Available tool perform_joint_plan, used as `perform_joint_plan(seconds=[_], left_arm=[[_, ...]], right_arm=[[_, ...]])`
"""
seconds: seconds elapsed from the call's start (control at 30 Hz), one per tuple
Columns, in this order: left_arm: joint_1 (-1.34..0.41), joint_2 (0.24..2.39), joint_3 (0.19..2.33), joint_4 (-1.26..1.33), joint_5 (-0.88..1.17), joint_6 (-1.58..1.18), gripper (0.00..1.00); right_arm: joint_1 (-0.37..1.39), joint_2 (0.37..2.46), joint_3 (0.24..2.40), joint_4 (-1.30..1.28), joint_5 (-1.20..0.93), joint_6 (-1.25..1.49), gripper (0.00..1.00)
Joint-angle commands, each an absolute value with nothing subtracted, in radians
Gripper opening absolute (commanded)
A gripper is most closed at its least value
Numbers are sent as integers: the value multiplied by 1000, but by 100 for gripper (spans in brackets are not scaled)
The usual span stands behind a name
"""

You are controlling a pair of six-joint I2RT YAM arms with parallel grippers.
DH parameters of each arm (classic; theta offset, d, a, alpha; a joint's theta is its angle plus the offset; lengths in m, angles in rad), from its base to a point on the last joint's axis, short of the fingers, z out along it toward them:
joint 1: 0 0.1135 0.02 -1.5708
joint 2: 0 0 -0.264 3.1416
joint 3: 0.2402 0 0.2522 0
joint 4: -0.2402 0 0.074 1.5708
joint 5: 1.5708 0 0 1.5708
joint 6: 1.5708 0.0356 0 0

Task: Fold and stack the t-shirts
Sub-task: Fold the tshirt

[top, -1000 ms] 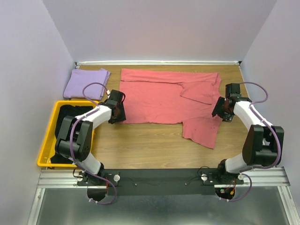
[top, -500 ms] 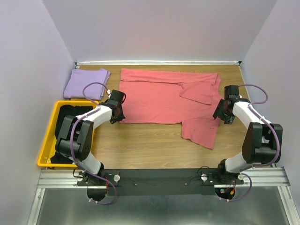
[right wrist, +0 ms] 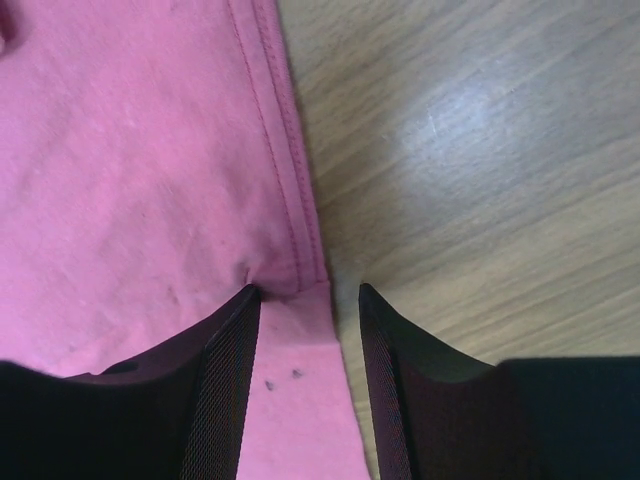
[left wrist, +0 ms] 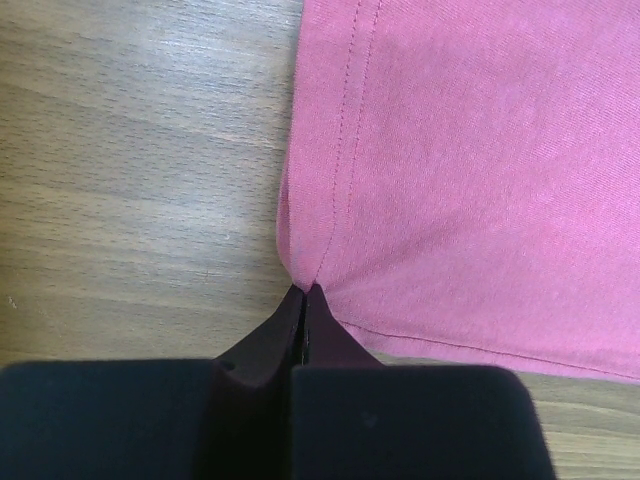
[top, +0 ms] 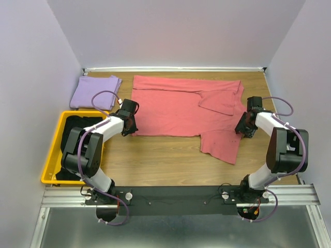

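A salmon-pink t-shirt [top: 181,108] lies spread flat across the middle of the table, with one sleeve folded inward at the right. My left gripper [top: 130,127] is at its near-left corner. In the left wrist view the gripper [left wrist: 303,290] is shut, pinching the hemmed corner of the shirt [left wrist: 480,170]. My right gripper [top: 242,129] is at the shirt's right edge. Its jaws [right wrist: 306,290] stand open, one finger on the cloth [right wrist: 130,170] and one on bare wood, the hem between them. A folded lavender t-shirt [top: 95,92] lies at the far left.
A yellow bin [top: 51,150] stands at the left edge with black t-shirts [top: 77,129] in it. The lavender walls close in on the table at the left, right and back. The wooden tabletop [top: 165,155] shows in front of the shirt.
My left gripper has shut on the shirt's near-left corner. The right gripper has shifted slightly onto the shirt's right edge and its jaws have narrowed.
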State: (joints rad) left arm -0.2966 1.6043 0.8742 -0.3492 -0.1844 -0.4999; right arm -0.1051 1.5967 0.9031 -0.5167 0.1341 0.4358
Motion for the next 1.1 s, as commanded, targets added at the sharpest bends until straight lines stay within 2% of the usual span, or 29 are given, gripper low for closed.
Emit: perform_joint_plan(seconds=[0.0, 0.3, 0.4, 0.43, 0.5, 0.63, 0.83, 1.07], left_arm=[[-301, 1589, 839, -360, -183, -486, 0], [-301, 1586, 833, -362, -181, -477, 0], [-301, 1585, 833, -371, -189, -474, 0], [-301, 1580, 833, -377, -193, -474, 0], [-301, 1562, 828, -397, -198, -472, 0], [-301, 1502, 831, -448, -198, -492, 0], [-295, 1460, 925, -546, -169, -457, 0], [-190, 1512, 1035, -531, -175, -422, 0]], right_arm=[[-115, 1617, 894, -466, 109, 456, 51], [-147, 1652, 891, -437, 77, 439, 49], [-149, 1660, 870, -437, 54, 437, 38], [-150, 1652, 861, -440, 51, 437, 25], [-155, 1603, 828, -449, 43, 449, 14], [-158, 1502, 810, -550, 38, 456, 1], [-161, 1390, 868, -683, 54, 431, 1], [-164, 1502, 1032, -680, 74, 420, 1]])
